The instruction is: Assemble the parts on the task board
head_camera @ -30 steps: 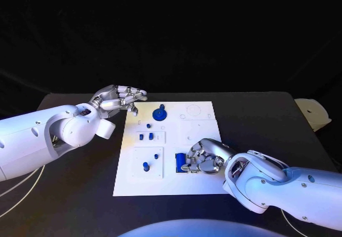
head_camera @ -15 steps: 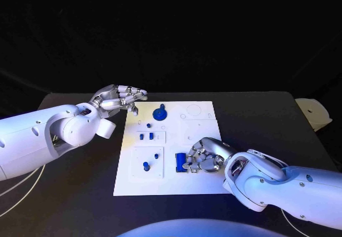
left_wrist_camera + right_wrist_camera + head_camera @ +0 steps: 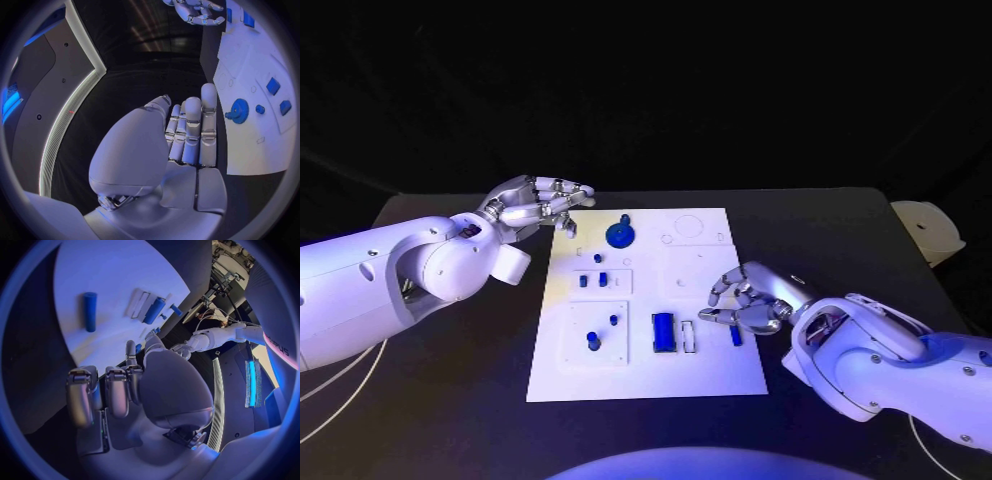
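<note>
Seen from overhead, the head camera looks down on the task board (image 3: 646,375) from the robot's side, with both arms entering the picture. The left wrist camera sits close behind the left hand (image 3: 181,145), facing along its fingers past the board's edge. The right wrist camera, behind the right hand (image 3: 125,390), looks across the same board at close range.
</note>
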